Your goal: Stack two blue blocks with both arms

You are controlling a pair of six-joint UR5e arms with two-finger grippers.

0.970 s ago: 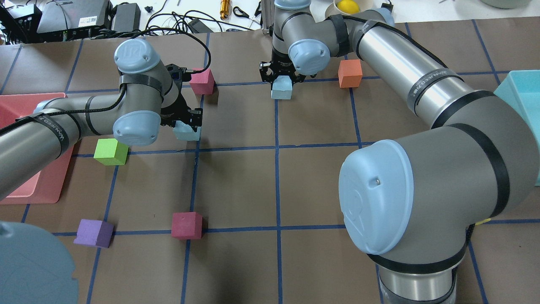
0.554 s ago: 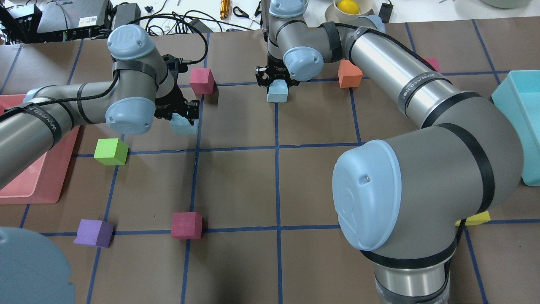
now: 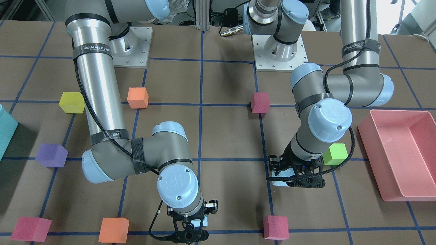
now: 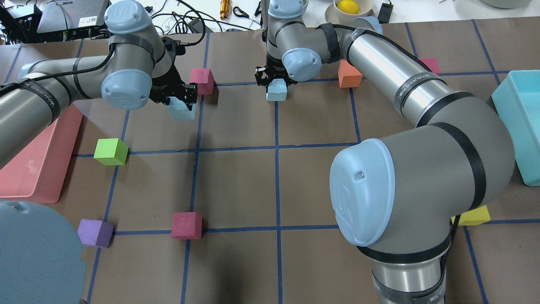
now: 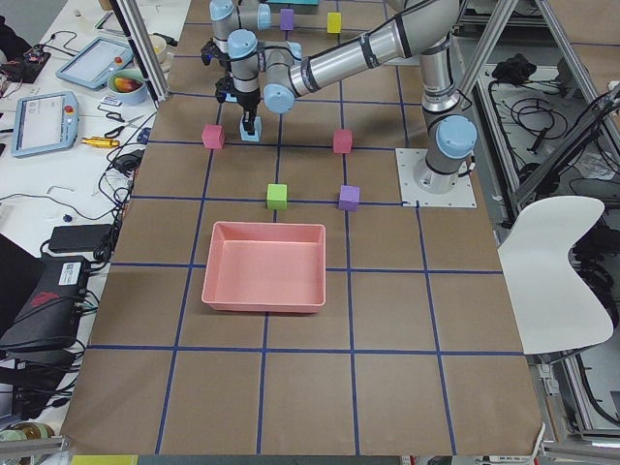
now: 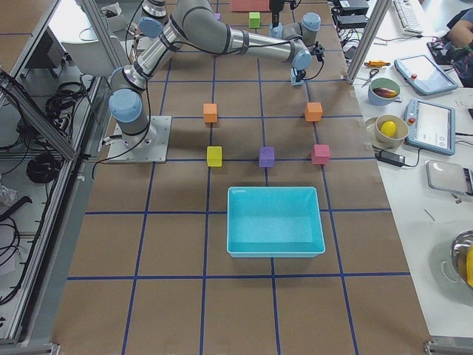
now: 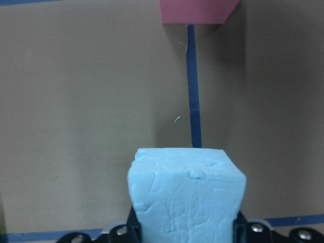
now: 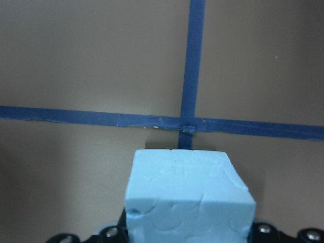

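Two pale sky-blue foam cubes are each held in a gripper. My left gripper (image 4: pixel 181 101) is shut on one blue block (image 4: pixel 182 111) and holds it a little above the table, near a dark pink cube (image 4: pixel 201 80). The left wrist view shows this block (image 7: pixel 185 195) between the jaws. My right gripper (image 4: pixel 276 81) is shut on the other blue block (image 4: pixel 276 91) just above a tape crossing at the far middle. It fills the bottom of the right wrist view (image 8: pixel 187 197). In the front view the left gripper (image 3: pixel 295 177) is on the right and the right gripper (image 3: pixel 189 227) on the left.
A green cube (image 4: pixel 110 151), a purple cube (image 4: pixel 95 232) and a crimson cube (image 4: pixel 186 225) lie on the left half. An orange cube (image 4: pixel 349 74) sits by the right arm and a yellow cube (image 4: pixel 470 216) under its elbow. A pink tray (image 4: pixel 38 156) is far left, a teal bin (image 4: pixel 521 109) far right.
Both grippers have kept their blue blocks; the left has carried its block up and toward the table's far side, and the right has lowered its block a little. The left one has moved close to the dark pink cube.
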